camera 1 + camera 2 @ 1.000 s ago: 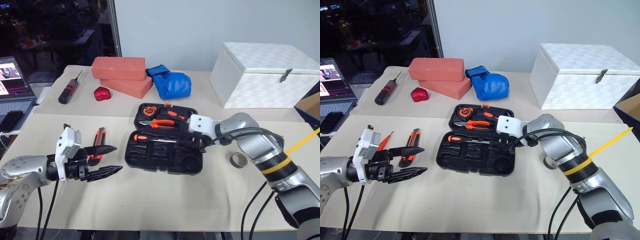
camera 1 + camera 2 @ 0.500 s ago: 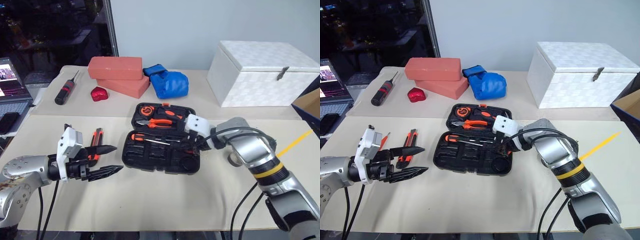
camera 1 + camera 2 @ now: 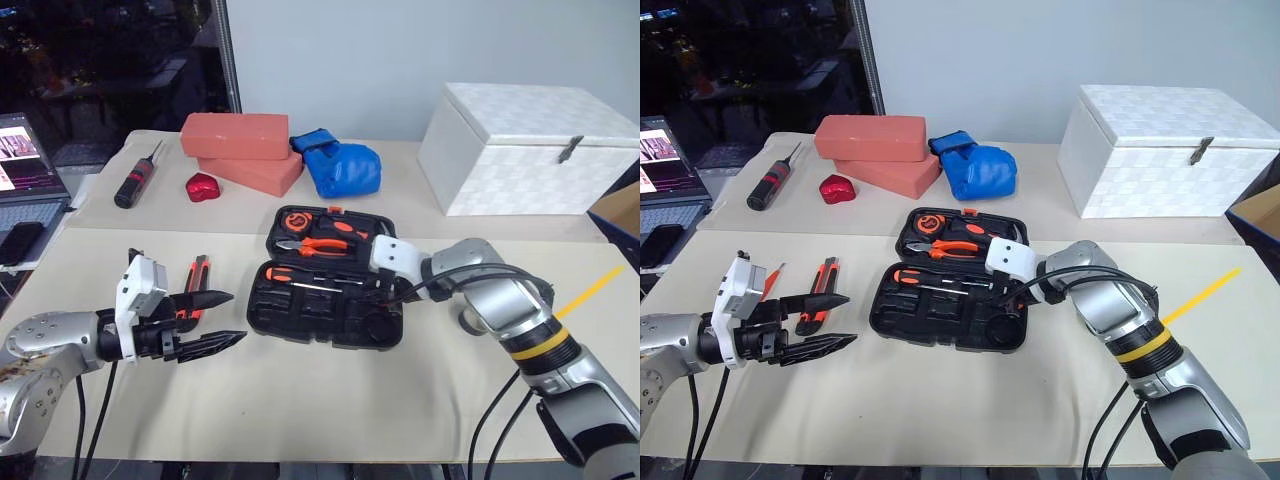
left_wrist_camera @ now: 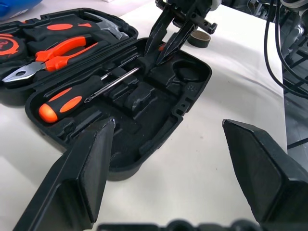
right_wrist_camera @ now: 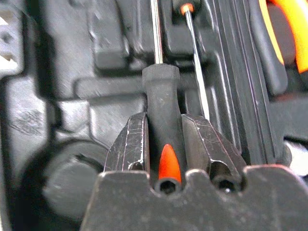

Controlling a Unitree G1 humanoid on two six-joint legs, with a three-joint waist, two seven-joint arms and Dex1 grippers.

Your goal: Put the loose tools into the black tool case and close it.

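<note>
Screwdriver (image 5: 162, 120) sits clamped in the right gripper (image 5: 163, 144) jaws over the black tool case (image 3: 330, 318). Left gripper (image 3: 215, 320) jaws gape empty. Misaligned with its slot, it could spring out when released.

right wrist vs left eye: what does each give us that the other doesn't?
Right wrist view: the right gripper is shut on a screwdriver, its fingers clamping the black handle, the shaft lying over a moulded slot.

Left eye view: the layout. The left gripper is open, the utility knife on the table beyond it; the white box and red bricks are at the back.

Both: the open black tool case, with the right gripper over it.
</note>
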